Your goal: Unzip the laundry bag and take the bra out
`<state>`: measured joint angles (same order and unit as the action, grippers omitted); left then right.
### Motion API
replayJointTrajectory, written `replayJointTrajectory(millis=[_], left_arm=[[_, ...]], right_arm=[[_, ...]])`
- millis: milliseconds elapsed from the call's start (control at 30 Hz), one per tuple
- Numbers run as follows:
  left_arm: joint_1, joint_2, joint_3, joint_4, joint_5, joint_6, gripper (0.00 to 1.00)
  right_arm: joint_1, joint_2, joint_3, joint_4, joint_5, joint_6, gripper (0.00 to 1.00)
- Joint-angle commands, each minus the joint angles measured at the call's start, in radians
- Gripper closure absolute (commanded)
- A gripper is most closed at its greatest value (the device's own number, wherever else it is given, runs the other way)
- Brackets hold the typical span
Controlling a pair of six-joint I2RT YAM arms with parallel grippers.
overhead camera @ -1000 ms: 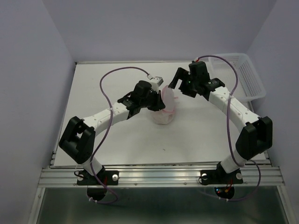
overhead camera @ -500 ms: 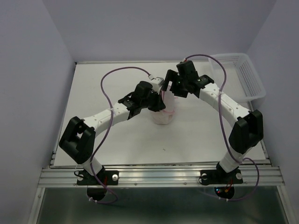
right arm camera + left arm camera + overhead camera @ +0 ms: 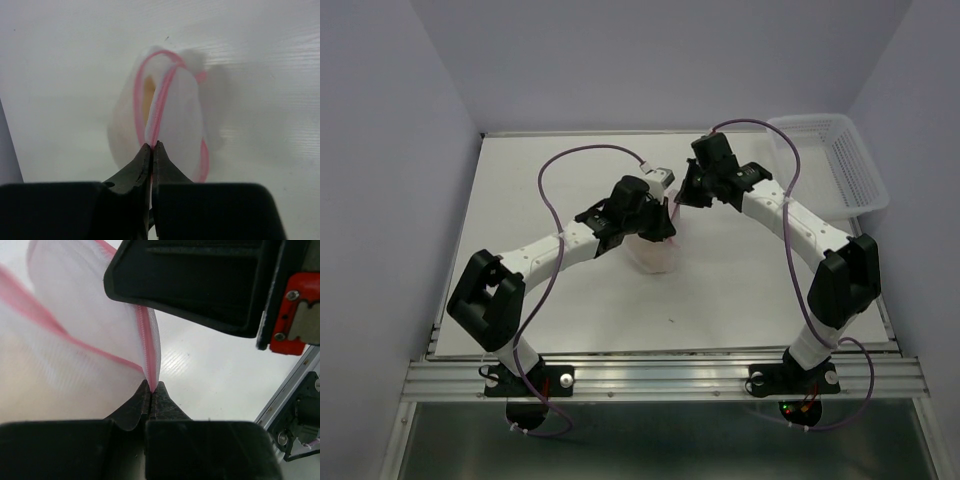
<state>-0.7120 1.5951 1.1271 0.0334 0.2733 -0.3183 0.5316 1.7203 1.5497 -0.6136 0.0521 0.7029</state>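
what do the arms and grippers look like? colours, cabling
Left arm and right arm: white links, black joint housings. A purple cable loops along each. Left gripper and right gripper: black, two tapered fingers.

Left pincer (image 3: 151,386) tight on the pink zipper trim (image 3: 145,342) of the laundry bag (image 3: 85,325) — white table (image 3: 210,372) beyond

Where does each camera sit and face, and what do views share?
Top external: high behind the bases, facing down at the table; both arms show.
Left wrist: on the left arm, facing along the left claw, shut on the laundry bag.
Right wrist: on the right arm, facing down past the right claw, shut on the bag's trim.
Shared: the bag, in all three.
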Motion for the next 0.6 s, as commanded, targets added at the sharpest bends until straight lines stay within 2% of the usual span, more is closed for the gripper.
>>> replayJointTrajectory(millis=[0,67,100,133,167,200,267,433,500,533,567], left_arm=[[0.000,-0.014,0.026,0.023,-0.008,-0.004,1.00],[0.000,-0.014,0.028,0.023,-0.002,-0.007,0.99],[0.000,-0.014,0.030,0.017,-0.002,-0.010,0.80],[0.000,-0.015,0.031,0.007,0.000,-0.011,0.71],[0.000,-0.018,0.030,0.007,0.004,-0.011,0.57],[0.000,-0.030,0.023,0.005,0.013,-0.015,0.37],[0.000,-0.047,0.014,0.005,0.015,-0.022,0.24],[0.005,-0.138,-0.026,-0.027,-0.038,-0.071,0.07],[0.012,-0.161,-0.029,-0.067,-0.060,-0.099,0.07],[0.019,-0.184,-0.029,-0.084,-0.084,-0.125,0.01],[0.020,-0.195,-0.029,-0.098,-0.106,-0.137,0.01]], right_arm=[[-0.002,-0.031,-0.005,0.034,0.028,-0.022,0.99],[-0.002,-0.036,-0.010,0.043,0.023,-0.034,0.99],[-0.002,-0.044,-0.014,0.048,0.028,-0.036,0.99],[-0.002,-0.048,-0.019,0.051,0.038,-0.045,0.99],[-0.002,-0.056,-0.022,0.051,0.038,-0.048,0.99],[-0.002,-0.063,-0.036,0.064,0.048,-0.054,0.99],[-0.002,-0.082,-0.042,0.067,0.061,-0.062,0.99],[-0.002,-0.113,-0.069,0.081,0.054,-0.097,0.99],[-0.002,-0.128,-0.080,0.090,0.051,-0.106,0.99],[-0.002,-0.143,-0.088,0.095,0.051,-0.111,0.99],[-0.002,-0.155,-0.103,0.103,0.048,-0.127,0.99]])
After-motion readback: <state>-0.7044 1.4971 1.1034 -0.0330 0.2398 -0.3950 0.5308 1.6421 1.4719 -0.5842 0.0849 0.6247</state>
